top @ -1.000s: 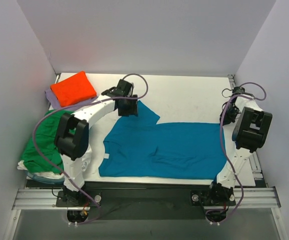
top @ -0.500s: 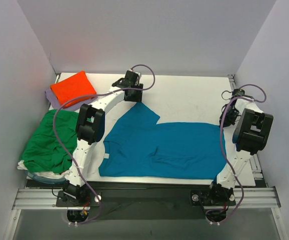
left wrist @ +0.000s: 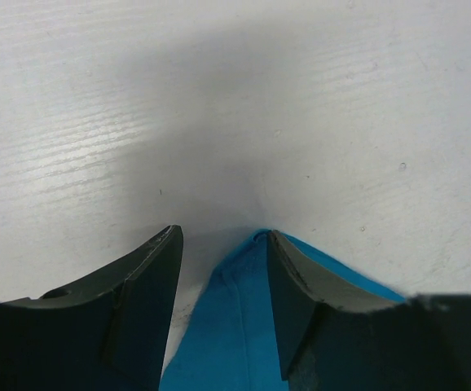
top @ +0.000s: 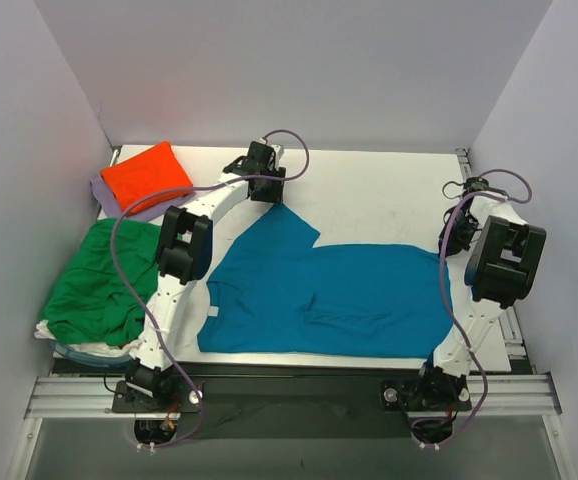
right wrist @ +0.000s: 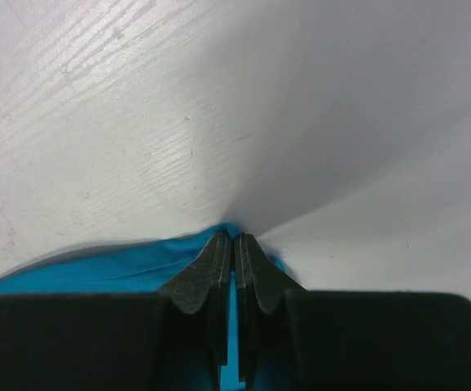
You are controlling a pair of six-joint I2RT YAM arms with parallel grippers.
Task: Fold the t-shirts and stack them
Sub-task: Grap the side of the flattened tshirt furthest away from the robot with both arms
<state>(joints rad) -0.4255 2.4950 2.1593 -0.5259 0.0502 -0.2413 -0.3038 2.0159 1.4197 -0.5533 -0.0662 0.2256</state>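
The teal-blue t-shirt [top: 339,295] lies spread flat on the white table, one sleeve pointing toward the back. My left gripper [top: 266,193] is at that sleeve's tip. In the left wrist view the left gripper [left wrist: 219,238] is open, and the sleeve tip [left wrist: 237,326] lies between the jaws on the table. My right gripper [top: 450,238] is at the shirt's far right corner. In the right wrist view the right gripper [right wrist: 234,239] is shut on the teal cloth [right wrist: 97,269], low at the table.
A folded orange t-shirt [top: 147,176] lies on a lavender one [top: 107,199] at the back left. A crumpled green t-shirt [top: 94,280] lies over a white one [top: 53,334] at the left edge. White walls enclose the table [top: 369,190].
My left arm has reached farther back, moving its gripper along the sleeve to its tip. The right arm and the shirt body have hardly moved.
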